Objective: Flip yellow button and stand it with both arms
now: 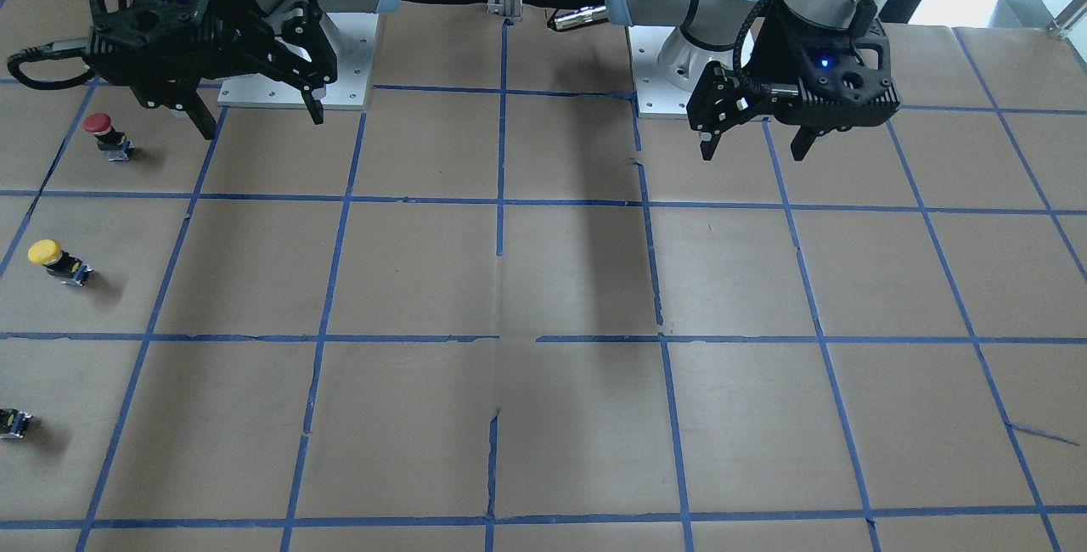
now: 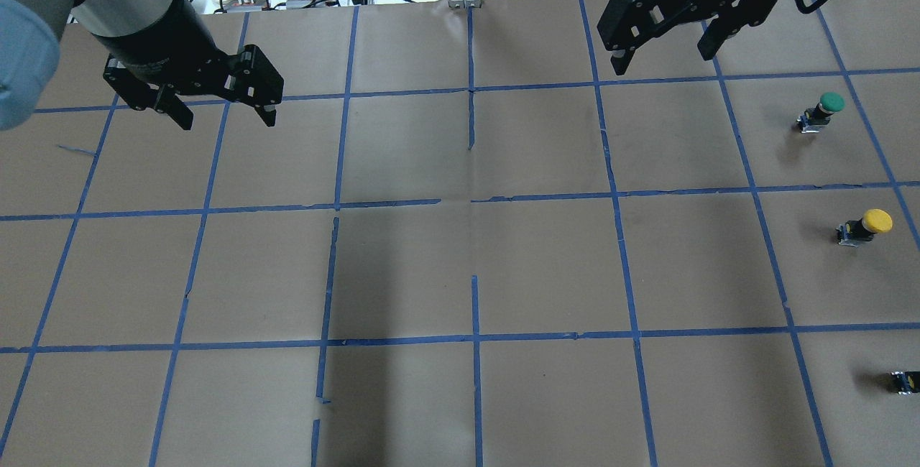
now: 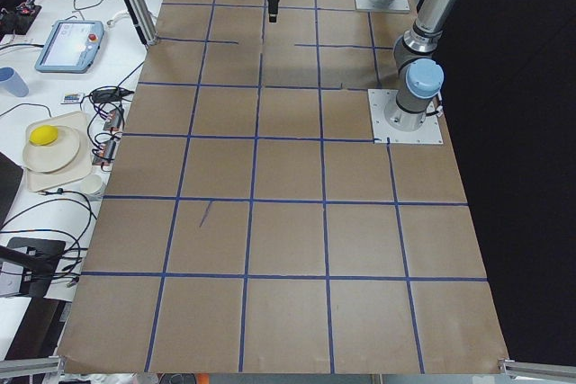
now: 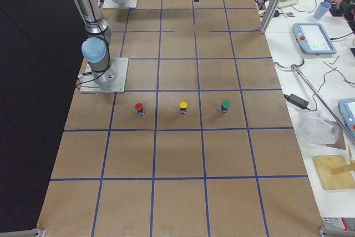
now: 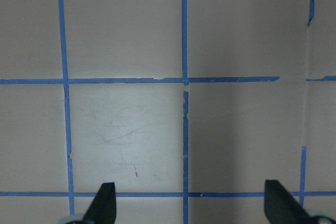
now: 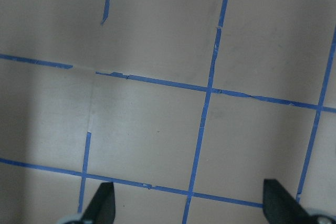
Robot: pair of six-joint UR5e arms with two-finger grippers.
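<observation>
The yellow button (image 1: pixel 55 261) has a round yellow cap on a black-and-silver block. It stands cap up on the brown paper near the table edge on my right side, and also shows in the overhead view (image 2: pixel 866 225) and the right exterior view (image 4: pixel 183 107). My right gripper (image 1: pixel 261 123) is open and empty, hanging above the table near its base, well away from the button; it also shows overhead (image 2: pixel 663 57). My left gripper (image 1: pixel 753 149) is open and empty on the far side of the table (image 2: pixel 227 121). Both wrist views show only open fingertips over bare paper.
A red-capped button (image 1: pixel 106 136) and a green-capped button (image 2: pixel 823 111) stand either side of the yellow one in a row. The red-capped button's small dark base shows at the right edge of the overhead view. Blue tape grids the paper. Arm base plates (image 1: pixel 293 93) sit at the robot's edge.
</observation>
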